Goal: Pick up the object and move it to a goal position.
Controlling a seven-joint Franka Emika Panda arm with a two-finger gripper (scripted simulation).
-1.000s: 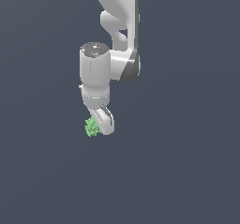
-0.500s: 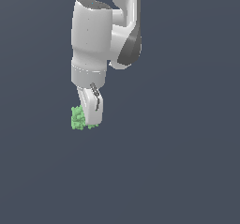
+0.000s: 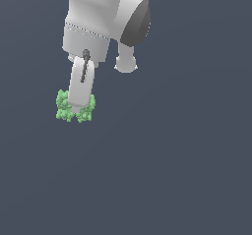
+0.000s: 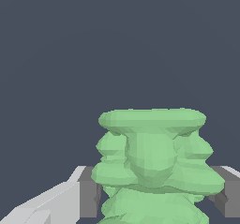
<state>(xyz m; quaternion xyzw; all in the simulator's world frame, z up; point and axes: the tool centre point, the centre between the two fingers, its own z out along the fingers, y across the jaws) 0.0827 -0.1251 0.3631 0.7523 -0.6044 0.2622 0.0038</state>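
We see the arm (image 3: 106,17) filling the upper part of the exterior view, white with a dark grey joint cover on the exterior view's right. From its lower end the claw (image 3: 78,110) reaches down, and one white finger (image 3: 80,84) faces the camera, with a thin dark rod running along its upper part.

The object (image 3: 63,106) sits at the tip of that finger. Its lumpy light-green mass shows on both sides of the finger and just below it, so the finger covers its middle from this side. We cannot make out the second finger in the exterior view.

In the wrist view we look along the claw (image 4: 157,197) and the object (image 4: 152,157) takes up the lower middle of the picture. It is knobbly, with a wide flat cap at the far end and bulging tiers beneath it, nearer the claw. A grey pad (image 4: 89,195) presses against one flank and a second pad (image 4: 229,197) stands at the opposite flank, with white finger bodies behind them. We read the claw as clenched on the object, which is lodged between the two pads.

Around claw and object we see only a plain dark blue-grey background, and we cannot tell whether a surface lies under them.
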